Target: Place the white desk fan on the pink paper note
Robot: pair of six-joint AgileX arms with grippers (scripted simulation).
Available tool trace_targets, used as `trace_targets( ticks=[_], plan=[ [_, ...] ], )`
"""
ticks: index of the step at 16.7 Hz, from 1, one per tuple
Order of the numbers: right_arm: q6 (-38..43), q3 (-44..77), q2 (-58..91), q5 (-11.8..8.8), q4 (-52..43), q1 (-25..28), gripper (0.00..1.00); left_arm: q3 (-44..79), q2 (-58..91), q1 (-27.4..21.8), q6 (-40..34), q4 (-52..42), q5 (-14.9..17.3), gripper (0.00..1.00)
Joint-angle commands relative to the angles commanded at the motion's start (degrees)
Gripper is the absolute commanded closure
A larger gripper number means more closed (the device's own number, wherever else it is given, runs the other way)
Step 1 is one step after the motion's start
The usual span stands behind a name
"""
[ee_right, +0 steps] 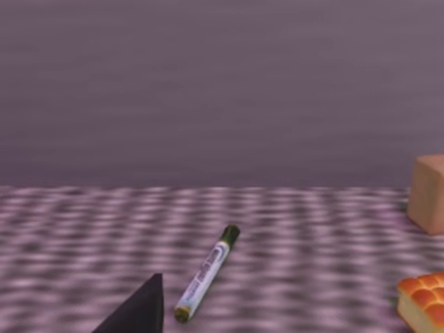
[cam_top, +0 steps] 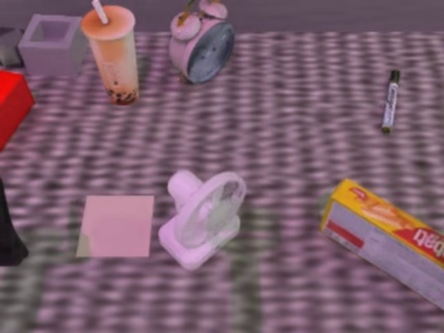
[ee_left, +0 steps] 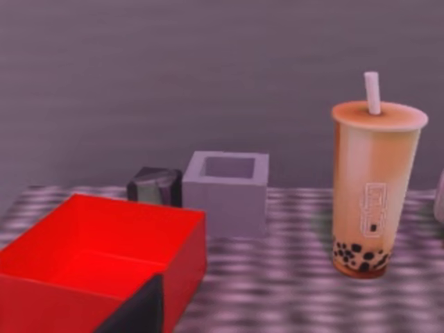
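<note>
The white desk fan (cam_top: 205, 218) stands near the middle of the table, its round grille turned toward the front right. The pink paper note (cam_top: 116, 225) lies flat just left of it, a small gap between them, with nothing on it. My left arm (cam_top: 8, 232) shows as a dark shape at the table's left edge, left of the note. Its wrist view holds one dark finger (ee_left: 142, 312) with nothing against it. My right arm is outside the top view. One dark finger (ee_right: 142, 309) shows in its wrist view, beside a marker (ee_right: 207, 272) that it does not hold.
A red open box (cam_top: 10, 104) sits at the far left. Along the back stand a grey square holder (cam_top: 52, 45), a bubble tea cup (cam_top: 114, 55) and a pink alarm clock (cam_top: 202, 48). The marker (cam_top: 390, 100) and a yellow carton (cam_top: 388, 236) lie at the right.
</note>
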Motion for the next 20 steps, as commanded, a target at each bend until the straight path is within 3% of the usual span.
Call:
trace_targets(
  ticks=[4,8,20],
  plan=[
    [0.0,0.0,0.0,0.0,0.0,0.0,0.0,1.65,1.75,-0.95,0.28,-1.72,0.08,0.0],
    [0.0,0.0,0.0,0.0,0.0,0.0,0.0,11.87,12.58,-5.8,1.41,-11.76,0.16,0.0],
    [0.0,0.0,0.0,0.0,0.0,0.0,0.0,76.46,80.73,-29.16,4.42,-57.09,0.25,0.0]
  ],
)
